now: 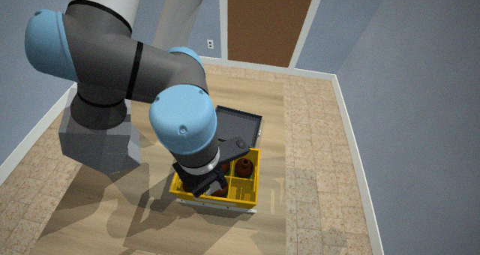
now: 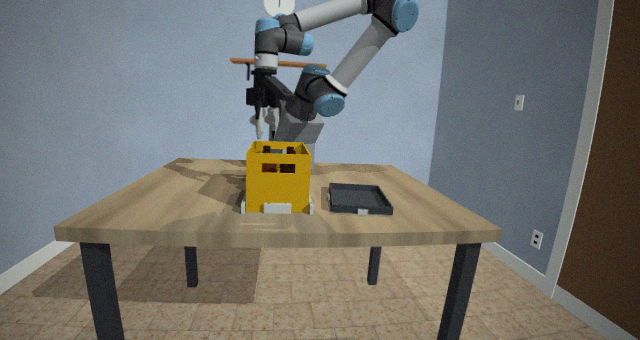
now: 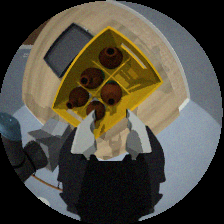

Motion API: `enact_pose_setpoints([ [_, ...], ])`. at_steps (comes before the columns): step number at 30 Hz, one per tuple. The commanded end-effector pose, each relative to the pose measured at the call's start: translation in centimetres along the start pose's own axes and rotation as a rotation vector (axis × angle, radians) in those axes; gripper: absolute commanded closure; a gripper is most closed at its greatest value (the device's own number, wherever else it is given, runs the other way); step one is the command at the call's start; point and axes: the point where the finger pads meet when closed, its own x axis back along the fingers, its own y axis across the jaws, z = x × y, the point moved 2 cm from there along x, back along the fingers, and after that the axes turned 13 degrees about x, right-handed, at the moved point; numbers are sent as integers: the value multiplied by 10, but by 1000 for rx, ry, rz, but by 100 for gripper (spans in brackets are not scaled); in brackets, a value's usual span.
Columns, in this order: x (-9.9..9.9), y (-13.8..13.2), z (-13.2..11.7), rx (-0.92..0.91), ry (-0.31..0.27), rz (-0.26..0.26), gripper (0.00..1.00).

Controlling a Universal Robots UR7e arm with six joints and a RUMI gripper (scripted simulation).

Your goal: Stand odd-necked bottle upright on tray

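Note:
The yellow crate [image 1: 258, 176] [image 2: 277, 190] [image 3: 151, 79] stands on the table, holding several brown bottles. In the wrist view one bottle [image 3: 110, 57] is at the far end, beside the vacant compartment. A second bottle [image 3: 92, 78] and a third bottle [image 3: 111, 93] are in the middle pair of compartments. Another bottle [image 3: 79, 97] and a bottle [image 3: 95, 109] partly behind the left finger are at the near end. I cannot tell which neck differs. My gripper [image 2: 266, 136] [image 3: 111, 109] is open and empty, pointing down above the crate. The dark tray [image 1: 240, 124] [image 2: 357, 197] [image 3: 67, 47] lies flat with nothing on it.
The tray is beside one long side of the crate, with a small gap between them in the exterior view. White strips [image 2: 277, 208] run along the crate's base. The crate's high walls and inner dividers surround the bottles. The robot's base [image 1: 101, 146] stands beyond the crate's near end.

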Motion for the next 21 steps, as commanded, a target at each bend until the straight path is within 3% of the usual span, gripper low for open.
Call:
enact_pose_setpoints([
  [1,-6,1,0,0,-1,-1,62],
  [21,-18,1,0,0,-1,-1,62],
])
